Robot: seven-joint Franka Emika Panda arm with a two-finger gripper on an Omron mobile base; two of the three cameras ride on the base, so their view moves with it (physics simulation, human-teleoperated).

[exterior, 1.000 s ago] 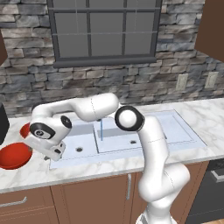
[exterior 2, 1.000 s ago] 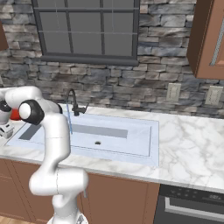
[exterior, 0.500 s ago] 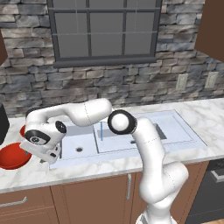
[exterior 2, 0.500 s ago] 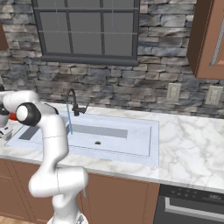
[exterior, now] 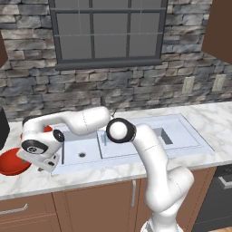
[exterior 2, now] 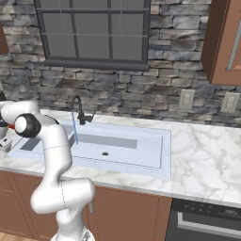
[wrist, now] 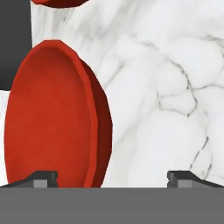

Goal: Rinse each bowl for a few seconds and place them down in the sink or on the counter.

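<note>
Left of the pale blue-grey double sink (exterior: 136, 138), the released end effector (wrist: 112, 177) straddles a glossy red shallow bowl's (wrist: 54, 116) rim on the white marble tabletop (wrist: 166, 87)

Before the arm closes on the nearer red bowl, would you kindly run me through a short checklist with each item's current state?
1. Gripper open: ok, fingertips stand wide apart.
2. Nearer bowl between the fingertips: not ok, its rim sits near one tip, mostly off to one side.
3. Bowl resting on the counter: ok.
4. Second bowl out of the way: ok, apart, further along.
5. Faucet running: ok, a thin stream falls into the sink.
</note>
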